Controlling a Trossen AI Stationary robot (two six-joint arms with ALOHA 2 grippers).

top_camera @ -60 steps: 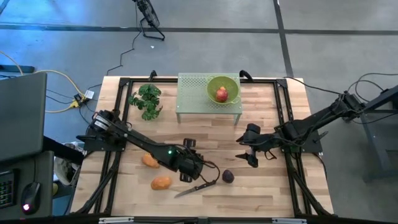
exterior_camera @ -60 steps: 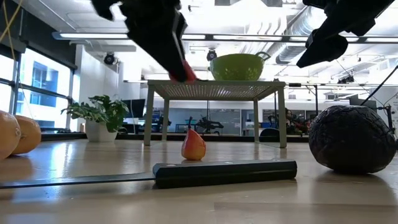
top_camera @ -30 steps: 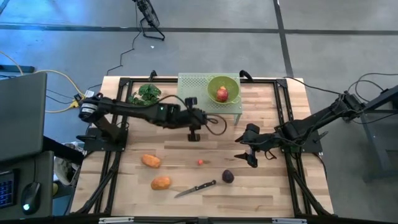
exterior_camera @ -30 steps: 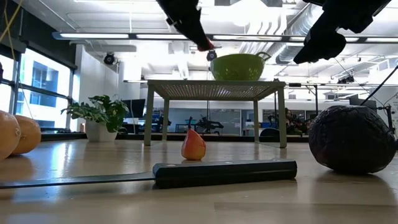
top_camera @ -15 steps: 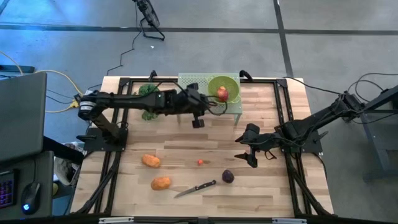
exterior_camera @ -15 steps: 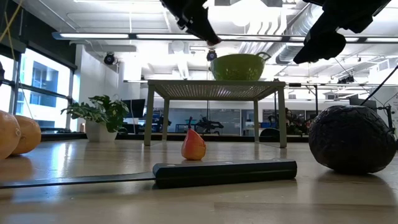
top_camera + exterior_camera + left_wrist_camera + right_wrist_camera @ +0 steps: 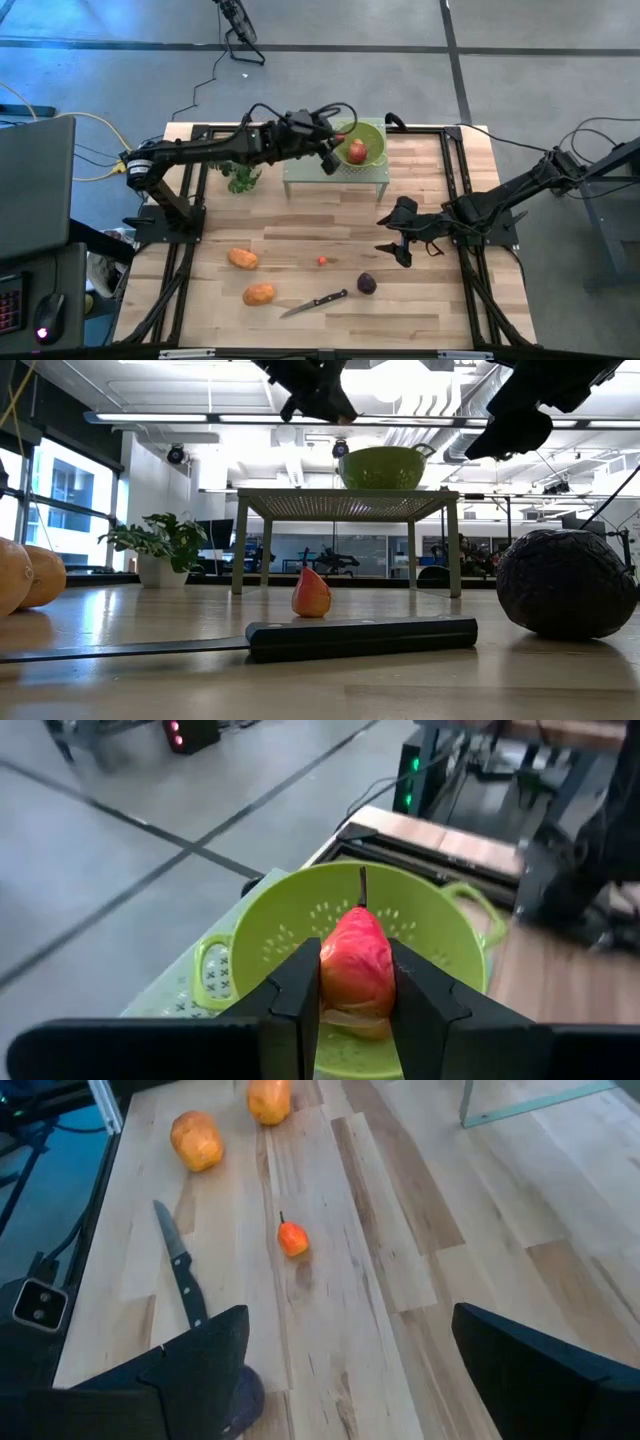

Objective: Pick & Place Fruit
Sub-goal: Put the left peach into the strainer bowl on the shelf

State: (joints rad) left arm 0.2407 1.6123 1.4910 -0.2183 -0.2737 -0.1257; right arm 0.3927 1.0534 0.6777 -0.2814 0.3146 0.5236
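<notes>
My left gripper (image 7: 330,160) hangs over the near left rim of the green colander (image 7: 366,134) and is shut on a small red fruit (image 7: 357,965). The colander stands on a green perforated stand (image 7: 303,172) and holds a red and yellow round fruit (image 7: 357,152). Two orange ovals (image 7: 241,258) (image 7: 259,293), a tiny red-orange fruit (image 7: 322,261) and a dark purple fruit (image 7: 367,284) lie on the table. My right gripper (image 7: 402,243) hovers open above the table, just far and right of the purple fruit. My left gripper pinches the small red fruit by its two sides (image 7: 330,975) between its two fingers. The fingers (image 7: 300,990) slant down from the table's left side toward the colander. The fruit is lifted clear, above the colander's bowl (image 7: 430,935).
A black-handled knife (image 7: 315,302) lies near the front edge between the lower orange oval and the purple fruit. A green leafy bunch (image 7: 240,176) stands left of the stand, partly under my left arm. Bare wood lies between the stand and the fruits.
My left gripper has carried the small red fruit from the table's middle toward the far edge and right, up over the stand to the colander's rim. It has stayed shut on the fruit. My right arm has kept still.
</notes>
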